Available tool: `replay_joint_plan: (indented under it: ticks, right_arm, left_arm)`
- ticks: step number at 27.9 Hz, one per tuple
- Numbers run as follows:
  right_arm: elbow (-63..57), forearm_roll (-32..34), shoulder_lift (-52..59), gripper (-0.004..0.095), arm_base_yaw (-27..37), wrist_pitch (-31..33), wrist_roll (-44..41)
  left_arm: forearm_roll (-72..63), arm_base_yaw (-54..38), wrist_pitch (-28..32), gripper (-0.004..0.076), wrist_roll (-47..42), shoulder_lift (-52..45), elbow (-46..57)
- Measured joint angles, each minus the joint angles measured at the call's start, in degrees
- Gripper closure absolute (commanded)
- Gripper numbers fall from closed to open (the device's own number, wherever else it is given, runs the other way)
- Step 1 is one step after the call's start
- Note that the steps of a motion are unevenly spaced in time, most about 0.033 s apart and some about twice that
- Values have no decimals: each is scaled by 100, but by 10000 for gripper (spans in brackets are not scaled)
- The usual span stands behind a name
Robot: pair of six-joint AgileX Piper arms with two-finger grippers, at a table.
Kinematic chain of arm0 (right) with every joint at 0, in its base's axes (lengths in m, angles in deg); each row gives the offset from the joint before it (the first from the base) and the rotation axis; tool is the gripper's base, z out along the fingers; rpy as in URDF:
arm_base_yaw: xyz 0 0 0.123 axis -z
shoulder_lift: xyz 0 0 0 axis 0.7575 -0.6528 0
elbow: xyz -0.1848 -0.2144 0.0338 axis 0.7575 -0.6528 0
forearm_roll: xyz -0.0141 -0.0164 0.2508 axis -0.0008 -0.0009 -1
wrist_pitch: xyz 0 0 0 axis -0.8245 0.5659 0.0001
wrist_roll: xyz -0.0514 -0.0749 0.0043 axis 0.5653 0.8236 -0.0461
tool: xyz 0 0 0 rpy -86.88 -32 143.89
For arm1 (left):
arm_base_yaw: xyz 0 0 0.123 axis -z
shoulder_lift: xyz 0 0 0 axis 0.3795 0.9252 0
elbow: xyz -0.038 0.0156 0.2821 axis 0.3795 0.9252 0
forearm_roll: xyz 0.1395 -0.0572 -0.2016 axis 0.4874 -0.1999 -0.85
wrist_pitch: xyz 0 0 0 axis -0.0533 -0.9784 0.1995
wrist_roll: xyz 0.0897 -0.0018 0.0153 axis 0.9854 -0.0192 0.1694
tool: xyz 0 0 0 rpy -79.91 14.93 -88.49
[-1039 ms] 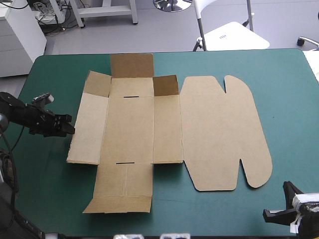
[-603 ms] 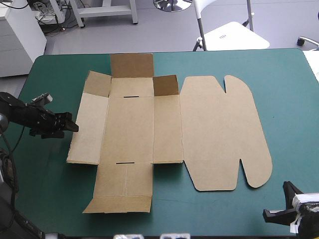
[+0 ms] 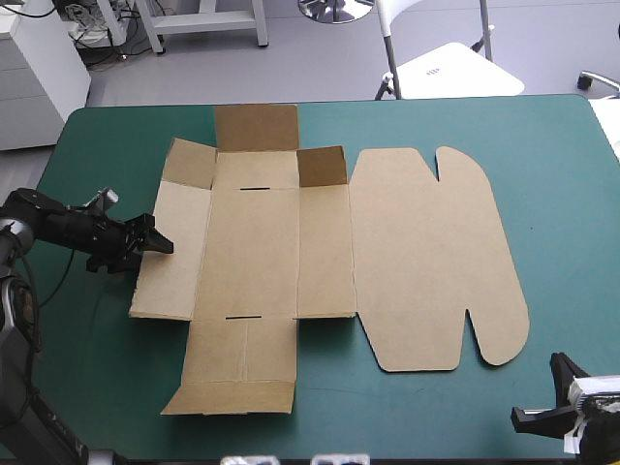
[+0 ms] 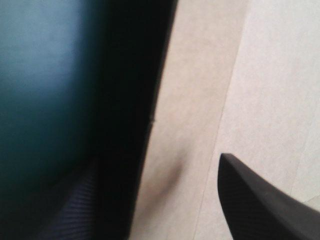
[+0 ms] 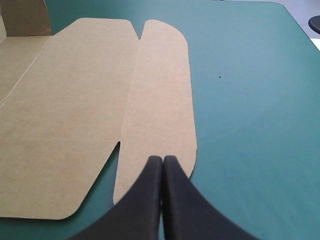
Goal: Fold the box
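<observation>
Box (image 3: 276, 242) lies flat mid-table, its lid (image 3: 436, 257) at three o'clock. At its nine-o'clock edge the left gripper (image 3: 160, 244) has its jaws spread, with the board's edge between them. At five o'clock the right gripper (image 5: 162, 161), jaws pressed together, faces the lid.

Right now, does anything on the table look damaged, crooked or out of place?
Nothing stands out. The box lies flat and square to the table, with no tears visible; only its far and near end flaps tilt up at their creases. The left gripper is open at the box's left edge; the right gripper is shut, clear of it.
</observation>
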Motion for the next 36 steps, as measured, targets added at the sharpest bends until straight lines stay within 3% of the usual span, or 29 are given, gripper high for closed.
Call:
replay_joint_plan:
  ticks: [7, 16, 19, 22, 36]
  right_arm:
    - [0, 0, 0, 927, 0, 0, 0]
    - [0, 0, 0, 927, 0, 0, 0]
    - [0, 0, 0, 927, 0, 0, 0]
    - [0, 0, 0, 927, 0, 0, 0]
    - [0, 0, 0, 926, 0, 0, 0]
  left_arm:
    - [-27, 757, 0, 250, -2, 6, -6]
    - [-10, 655, -40, 279, -200, 24, -31]
    - [42, 581, -35, 445, -400, 24, -49]
    - [183, 504, -10, 738, -520, 28, -49]
    - [16, 476, -152, 734, -149, 13, -67]
